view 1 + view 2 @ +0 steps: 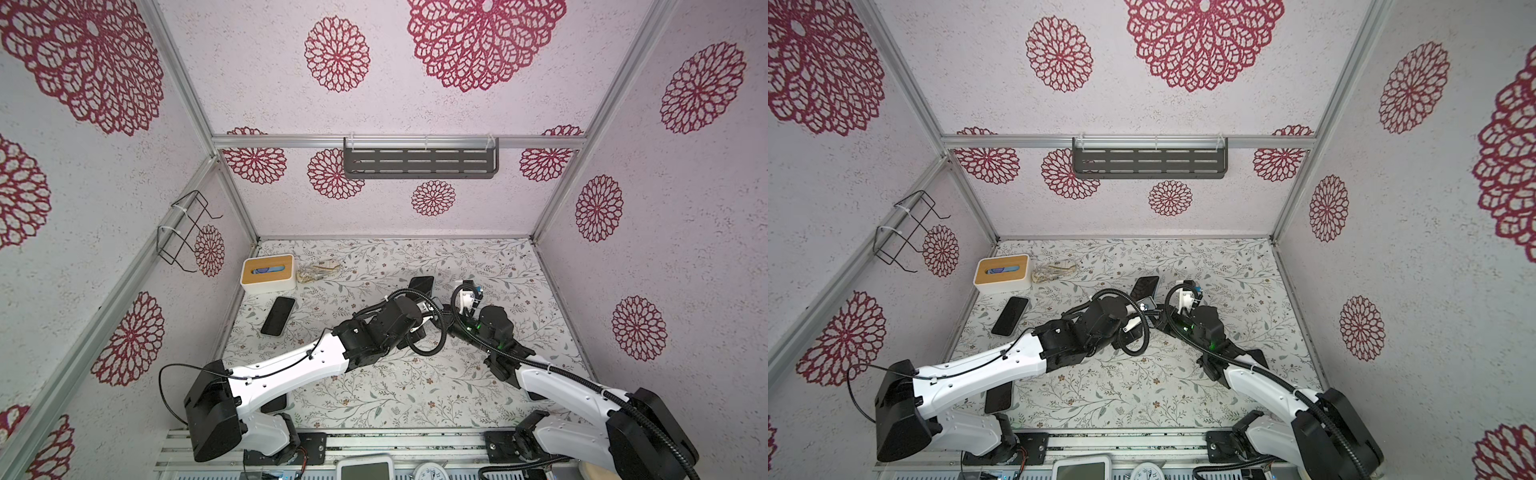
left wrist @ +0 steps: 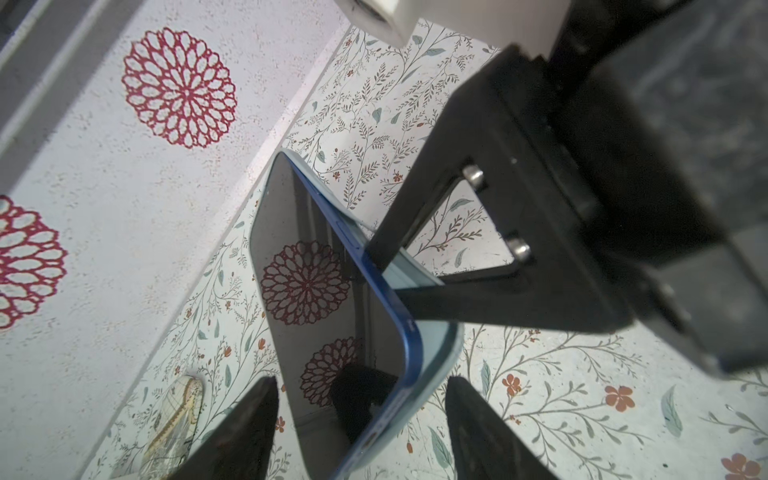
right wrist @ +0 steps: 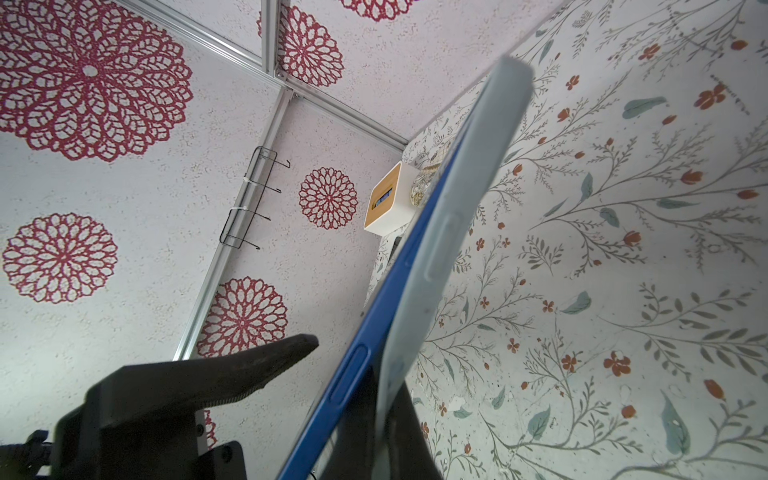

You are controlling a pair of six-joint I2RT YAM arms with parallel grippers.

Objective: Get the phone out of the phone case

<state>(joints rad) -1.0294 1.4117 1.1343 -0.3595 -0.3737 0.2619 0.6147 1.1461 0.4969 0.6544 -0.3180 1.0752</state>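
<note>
**Arms meet in the middle**

Left arm (image 1: 291, 365) and right arm (image 1: 561, 382) stretch inward and forward, wrists nearly touching. Left gripper (image 2: 361, 380) jaws stand apart. Right gripper (image 2: 384, 270) looks pinched shut on the case (image 3: 465, 199) rim.

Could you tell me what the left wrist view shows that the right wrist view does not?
Only left wrist: the dark screen of the phone, mirroring red flowers, flanked on both sides by the open left pincer. Only right wrist: the wood-topped box and wire rack. Both: the phone's blue edge parted from the pale case, which the right pincer pinches.
</note>
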